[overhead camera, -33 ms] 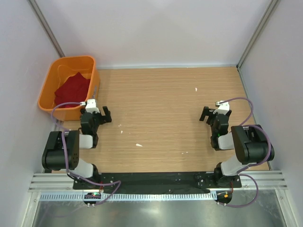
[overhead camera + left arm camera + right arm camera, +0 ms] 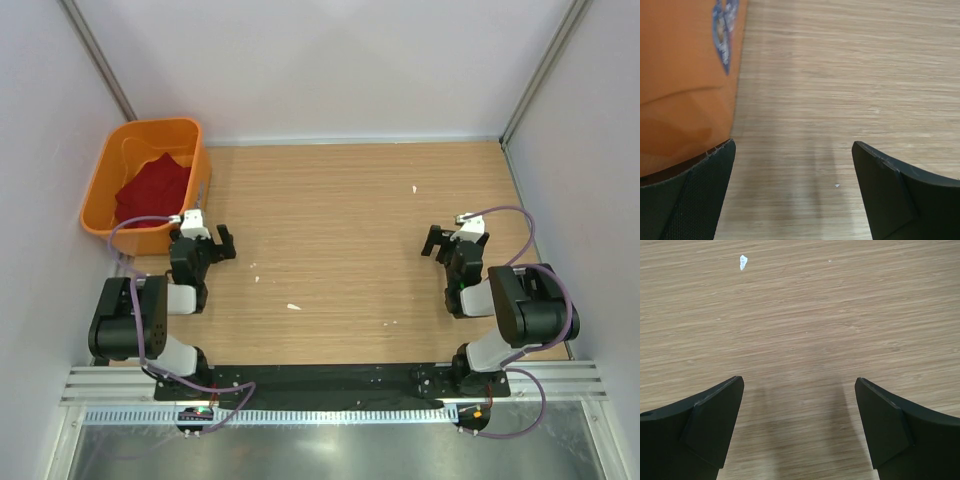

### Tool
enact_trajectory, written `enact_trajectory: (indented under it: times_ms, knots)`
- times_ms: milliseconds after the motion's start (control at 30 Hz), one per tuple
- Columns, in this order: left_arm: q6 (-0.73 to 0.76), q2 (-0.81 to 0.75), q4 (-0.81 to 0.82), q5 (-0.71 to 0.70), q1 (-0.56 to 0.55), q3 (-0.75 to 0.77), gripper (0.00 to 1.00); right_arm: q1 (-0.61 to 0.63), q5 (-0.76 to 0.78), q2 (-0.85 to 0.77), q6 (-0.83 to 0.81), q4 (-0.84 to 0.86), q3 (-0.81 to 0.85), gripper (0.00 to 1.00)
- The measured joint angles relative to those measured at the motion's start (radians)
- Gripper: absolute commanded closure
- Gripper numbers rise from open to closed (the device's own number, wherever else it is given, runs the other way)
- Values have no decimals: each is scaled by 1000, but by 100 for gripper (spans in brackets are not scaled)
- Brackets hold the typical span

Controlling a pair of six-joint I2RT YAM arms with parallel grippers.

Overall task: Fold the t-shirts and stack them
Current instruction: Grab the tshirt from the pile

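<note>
The crimson t-shirt (image 2: 152, 187) lies crumpled inside the orange tub (image 2: 100, 190) at the far left corner of the surface (image 2: 340, 220), its heap running along the tub's length. It sits just beyond and left of the left hand (image 2: 203, 238), the nearer one by far. The right hand (image 2: 455, 240) is well apart. Both hands are released and hold nothing. Only the top view shows the cloth. The left wrist view catches just the tub's outer wall, and the right wrist view bare wood. No pink shirt is visible.
</note>
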Motion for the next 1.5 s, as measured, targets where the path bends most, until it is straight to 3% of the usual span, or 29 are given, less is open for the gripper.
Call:
enact_trajectory:
  times_ms: [100,300,367,500,567,667,867,900,1033,1233,1333,1500]
  knots:
    - [28,-61,-79,64,-2,9,0,-4,0,0,-3,-1,0,0]
    - [-35,-409,-369,40,-45,122,0,-4,26,0,1,-1,1,0]
    - [-61,-499,-431,-8,-72,174,0,7,93,-13,12,-24,4,0]
    - [-163,-550,-579,-191,-95,350,0,29,237,-111,47,-257,109,0]
    - [-219,-507,-670,-299,-93,479,0,39,289,-150,76,-380,209,0]
    - [-264,-383,-859,-413,-80,724,0,58,340,-169,143,-692,453,0]
    - [-270,-53,-1174,-423,-16,1180,0,129,335,-122,207,-1128,892,2]
    - [-275,2,-1210,-428,4,1238,8,145,327,-121,207,-1172,922,2]
    - [-301,212,-1344,-399,115,1437,16,191,285,-124,204,-1292,960,4]
    - [-346,446,-1465,-296,251,1565,23,198,225,-142,203,-1351,919,5]
    - [-345,546,-1490,-271,270,1621,30,196,211,-151,203,-1348,898,5]
    - [-338,637,-1561,-263,240,1659,32,196,190,-140,203,-1325,890,6]
